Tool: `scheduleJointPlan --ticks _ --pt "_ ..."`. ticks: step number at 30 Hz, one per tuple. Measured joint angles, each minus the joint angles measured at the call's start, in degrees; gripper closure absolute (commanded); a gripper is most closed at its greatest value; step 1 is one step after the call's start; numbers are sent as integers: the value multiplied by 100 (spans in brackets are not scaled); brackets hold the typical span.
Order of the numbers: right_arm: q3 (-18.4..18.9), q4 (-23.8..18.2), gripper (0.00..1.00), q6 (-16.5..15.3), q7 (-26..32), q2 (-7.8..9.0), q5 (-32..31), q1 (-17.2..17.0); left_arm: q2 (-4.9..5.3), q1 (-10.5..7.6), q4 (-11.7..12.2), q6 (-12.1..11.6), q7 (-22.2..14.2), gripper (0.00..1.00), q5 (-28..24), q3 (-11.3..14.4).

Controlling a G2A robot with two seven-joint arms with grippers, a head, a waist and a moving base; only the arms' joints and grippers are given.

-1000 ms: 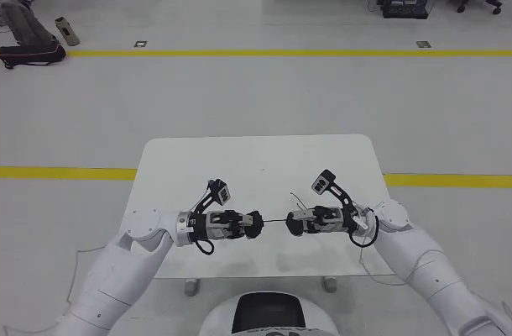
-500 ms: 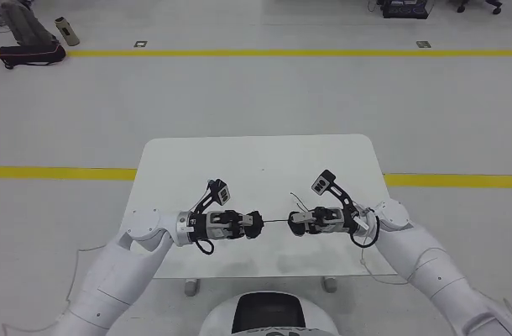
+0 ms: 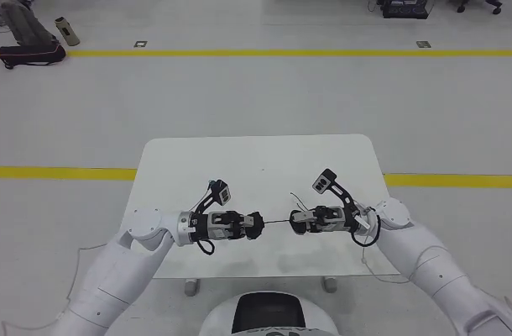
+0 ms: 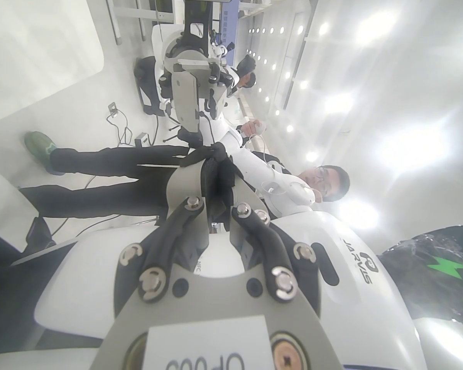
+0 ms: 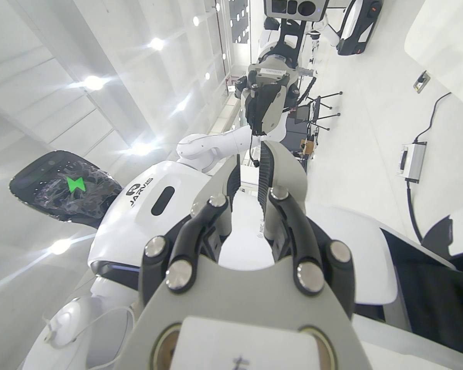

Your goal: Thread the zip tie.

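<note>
You have the zip tie spanning the gap between the two grippers. It sits over the near half of the tabletop, about midway between the left and right edges.

Left gripper: closed. Its dark pads are pressed together, and the strap leaves straight out of its tips. From your right wrist view, the strap starts at those closed tips and runs toward the camera.

Right gripper: jaws a little apart, with a narrow strip of light between them. The free end of the strap lies inside that gap, nearer the ribbed pad than the other. You cannot tell from these views whether either pad touches it.

Axis: the long axis runs left to right, close to parallel with the near edge of the tabletop. One end is at the left gripper's tips and the other points into the right gripper's mouth. From above, the two grippers face each other nose to nose along this same line, near each other but not touching.

Look: black, very thin, and straight, with no sag or bend in the part between the grippers. From above it shows as a hairline. In the right wrist view it ends in a small dark knob between the jaws. Its ridges and width are too fine to make out. The part inside the left gripper is hidden by the pads.
</note>
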Motion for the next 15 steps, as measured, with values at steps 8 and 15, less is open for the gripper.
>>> scheduleJointPlan --ticks 8,15 --pt "-5 11 100 0 0 10 -13 2 28 1 -12 -31 21 100 -34 25" --pt "-10 26 100 0 0 10 -27 6 53 -1 -28 -49 25 100 -40 49"
